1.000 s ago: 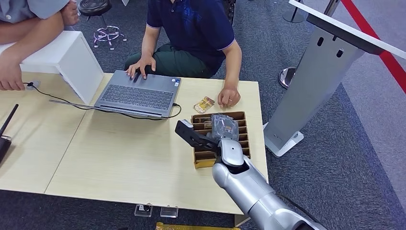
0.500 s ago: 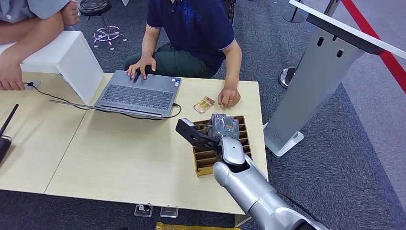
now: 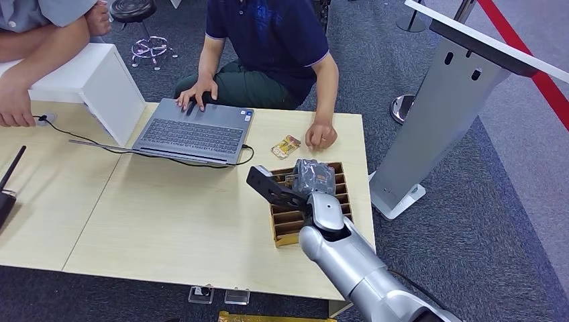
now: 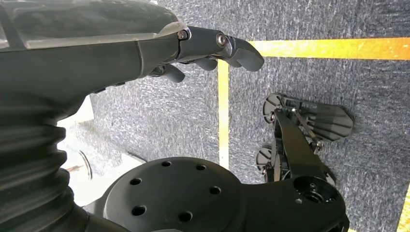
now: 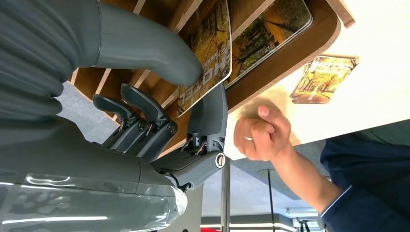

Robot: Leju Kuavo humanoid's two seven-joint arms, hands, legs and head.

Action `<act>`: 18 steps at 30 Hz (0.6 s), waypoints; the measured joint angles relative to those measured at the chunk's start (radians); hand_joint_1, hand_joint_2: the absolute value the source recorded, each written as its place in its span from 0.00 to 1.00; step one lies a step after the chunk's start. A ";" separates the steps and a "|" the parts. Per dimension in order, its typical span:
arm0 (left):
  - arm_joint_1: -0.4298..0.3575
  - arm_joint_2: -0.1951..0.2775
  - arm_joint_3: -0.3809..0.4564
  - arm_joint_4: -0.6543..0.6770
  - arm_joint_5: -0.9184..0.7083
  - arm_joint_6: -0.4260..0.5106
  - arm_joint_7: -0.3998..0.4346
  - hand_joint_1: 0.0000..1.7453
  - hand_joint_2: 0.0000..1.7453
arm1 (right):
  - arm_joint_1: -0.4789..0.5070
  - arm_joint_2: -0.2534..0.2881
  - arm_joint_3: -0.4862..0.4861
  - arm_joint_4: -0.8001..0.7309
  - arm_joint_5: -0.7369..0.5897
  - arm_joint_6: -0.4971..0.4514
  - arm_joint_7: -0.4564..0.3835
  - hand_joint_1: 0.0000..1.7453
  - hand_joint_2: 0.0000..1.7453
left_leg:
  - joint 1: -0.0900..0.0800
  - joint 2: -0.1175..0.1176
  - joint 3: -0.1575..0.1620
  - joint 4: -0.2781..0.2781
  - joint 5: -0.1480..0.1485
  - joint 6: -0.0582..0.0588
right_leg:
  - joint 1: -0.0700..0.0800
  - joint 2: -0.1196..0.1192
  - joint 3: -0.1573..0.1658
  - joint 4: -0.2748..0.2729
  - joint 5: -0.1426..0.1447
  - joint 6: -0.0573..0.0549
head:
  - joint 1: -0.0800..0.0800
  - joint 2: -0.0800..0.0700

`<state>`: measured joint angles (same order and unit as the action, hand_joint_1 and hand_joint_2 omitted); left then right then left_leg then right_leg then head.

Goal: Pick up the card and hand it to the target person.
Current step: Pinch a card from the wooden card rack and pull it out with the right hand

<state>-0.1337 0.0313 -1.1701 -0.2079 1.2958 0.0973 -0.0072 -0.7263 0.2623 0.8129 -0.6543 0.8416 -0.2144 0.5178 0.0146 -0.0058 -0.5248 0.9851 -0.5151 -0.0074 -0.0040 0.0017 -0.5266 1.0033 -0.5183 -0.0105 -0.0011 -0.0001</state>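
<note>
In the right wrist view my right hand (image 5: 159, 111) pinches a card (image 5: 205, 53) with an autumn picture between the thumb and a finger, at a slot of the wooden card tray (image 5: 300, 53). A second card (image 5: 268, 24) stands in the tray beside it. From the head view the right hand (image 3: 312, 178) hovers over the tray (image 3: 339, 191) near the table's right edge. Another card (image 3: 286, 146) lies flat on the table beyond the tray. The person in a dark blue shirt (image 3: 268, 40) sits across, with a fist (image 3: 321, 137) on the table by the tray. My left hand (image 4: 212, 46) hangs over the floor, holding nothing.
An open laptop (image 3: 194, 131) with a cable lies in front of the seated person. A white box (image 3: 94, 77) stands at the back left, where a second person's arm (image 3: 27, 40) rests. A grey stand (image 3: 443, 114) rises right of the table. A dark device (image 3: 7, 191) sits at the left edge.
The wooden tray's near end has shifted slightly toward me under the right hand. The hand itself has hardly moved, and the people keep their places.
</note>
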 joint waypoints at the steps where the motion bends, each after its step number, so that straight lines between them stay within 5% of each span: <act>1: 0.000 0.000 -0.001 0.000 0.003 0.000 0.000 0.00 1.00 | 0.000 -0.001 0.000 0.000 -0.003 0.000 -0.003 1.00 1.00 | 0.000 0.000 0.000 0.000 0.000 0.000 | 0.000 0.000 0.000 0.000 0.000 0.000 | 0.000 0.000; 18: 0.000 0.000 -0.007 0.000 0.016 -0.010 -0.001 0.00 1.00 | -0.025 -0.039 -0.022 -0.095 -0.054 -0.096 -0.103 1.00 1.00 | 0.000 0.000 0.000 0.000 0.000 0.000 | 0.000 0.000 0.000 0.000 0.000 0.000 | 0.000 0.000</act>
<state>-0.1337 0.0313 -1.1769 -0.2079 1.3119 0.0870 -0.0087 -0.7514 0.2233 0.7908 -0.7490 0.7876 -0.3109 0.4144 0.0146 -0.0058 -0.5251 0.9852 -0.5150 -0.0075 -0.0040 0.0019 -0.5270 1.0033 -0.5180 -0.0110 -0.0015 -0.0003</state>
